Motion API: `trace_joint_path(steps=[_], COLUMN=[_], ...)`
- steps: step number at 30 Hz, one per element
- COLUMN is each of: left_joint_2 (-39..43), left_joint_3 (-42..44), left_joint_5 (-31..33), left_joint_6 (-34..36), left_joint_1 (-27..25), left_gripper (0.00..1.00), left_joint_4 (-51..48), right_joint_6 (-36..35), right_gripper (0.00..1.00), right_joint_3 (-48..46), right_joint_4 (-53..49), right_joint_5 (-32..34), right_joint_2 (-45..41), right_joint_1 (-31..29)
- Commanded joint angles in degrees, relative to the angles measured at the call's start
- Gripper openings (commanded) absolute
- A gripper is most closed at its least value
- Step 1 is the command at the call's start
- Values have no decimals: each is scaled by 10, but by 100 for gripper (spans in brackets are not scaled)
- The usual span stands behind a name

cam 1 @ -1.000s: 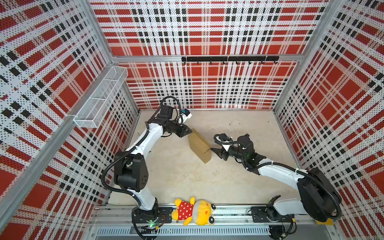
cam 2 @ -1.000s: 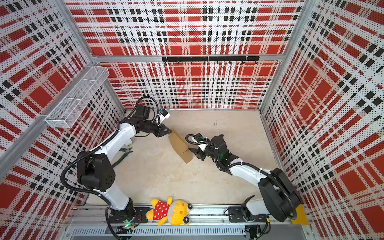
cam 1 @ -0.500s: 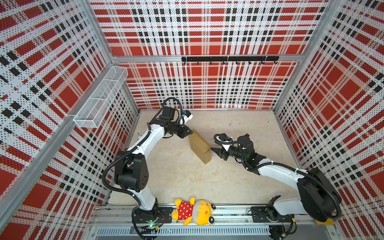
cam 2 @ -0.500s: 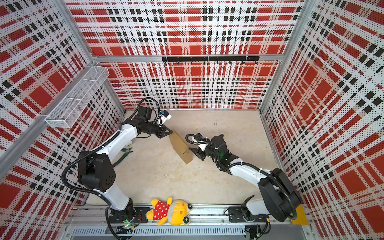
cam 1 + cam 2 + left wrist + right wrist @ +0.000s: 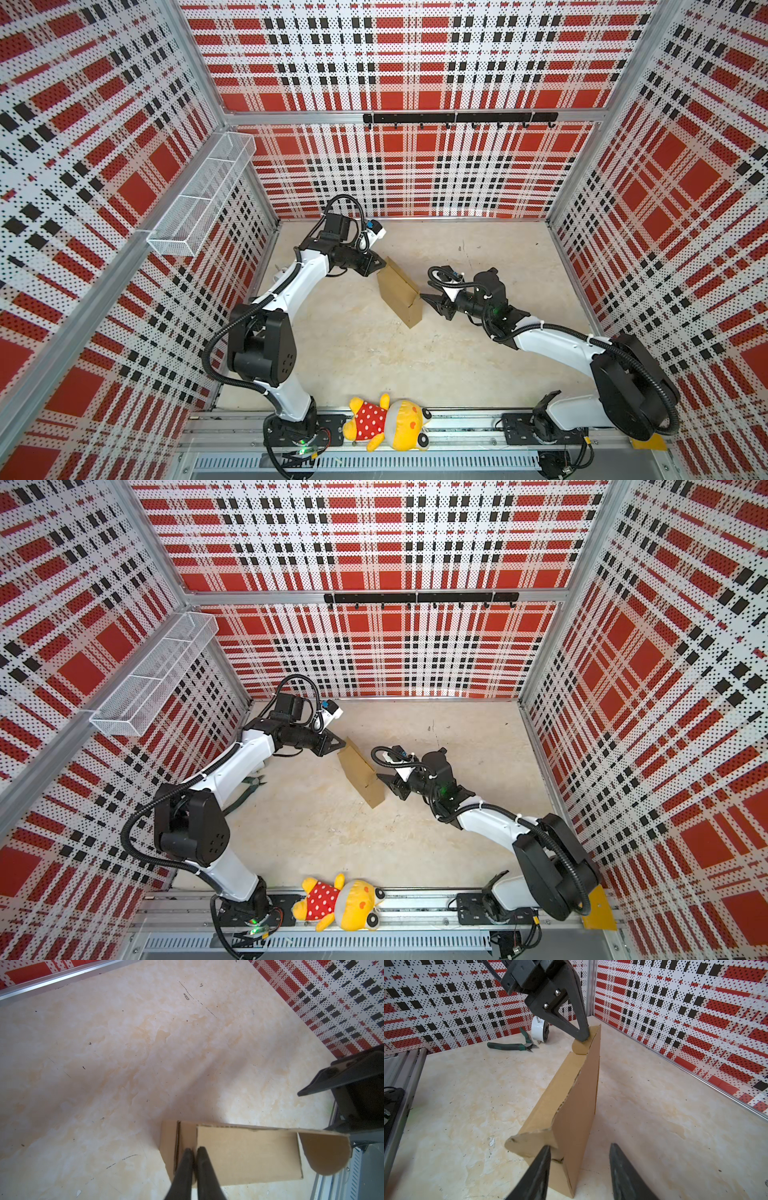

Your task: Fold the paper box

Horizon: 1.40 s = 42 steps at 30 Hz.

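The paper box stands on one long edge near the middle of the tabletop, a thin brown slab running slantwise between my two arms; both top views show it so.

My left claw meets the box's far end; in the left wrist view its fingers are drawn almost together, with the edge of a cardboard panel running in between them, so I take it as pinching the cardboard there; from the right wrist view the same claw comes down onto the top corner, right at a rounded tab.

My right claw sits at the box's near end, well above the tabletop; its fingers are spread wide, and the box's end lies in the gap between them; one finger overlaps a bent flap at that corner, the other stands clear of the cardboard; whether the first really touches I cannot tell.

Green-handled pliers lie on the tabletop beyond the box, beside a white round thing; a yellow plush toy in a red spotted dress lies on the front rail between my arm bases.
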<state>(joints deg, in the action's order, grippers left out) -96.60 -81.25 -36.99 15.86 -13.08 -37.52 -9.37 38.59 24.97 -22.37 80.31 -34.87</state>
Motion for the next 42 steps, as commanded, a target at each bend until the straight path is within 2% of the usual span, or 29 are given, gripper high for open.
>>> trace_joint_path(steps=[1, 11, 25, 33, 42], left_joint_2=[24, 22, 15, 6, 1], left_joint_3=[9, 18, 9, -10, -17], left_joint_5=[-6, -3, 5, 6, 13], left_joint_6=[-14, -20, -18, -10, 2], left_joint_1=[-7, -7, -3, -3, -2], left_gripper=[10, 10, 9, 9, 9], left_joint_4=[16, 24, 19, 8, -1], right_joint_6=[-3, -22, -29, -26, -20], right_gripper=[48, 50, 65, 65, 60], right_joint_3=[13, 22, 9, 13, 21], right_joint_4=[26, 4, 10, 16, 39], right_joint_5=[5, 4, 3, 6, 54], right_joint_2=[-5, -9, -21, -8, 15], right_joint_1=[-7, -24, -33, -46, -49])
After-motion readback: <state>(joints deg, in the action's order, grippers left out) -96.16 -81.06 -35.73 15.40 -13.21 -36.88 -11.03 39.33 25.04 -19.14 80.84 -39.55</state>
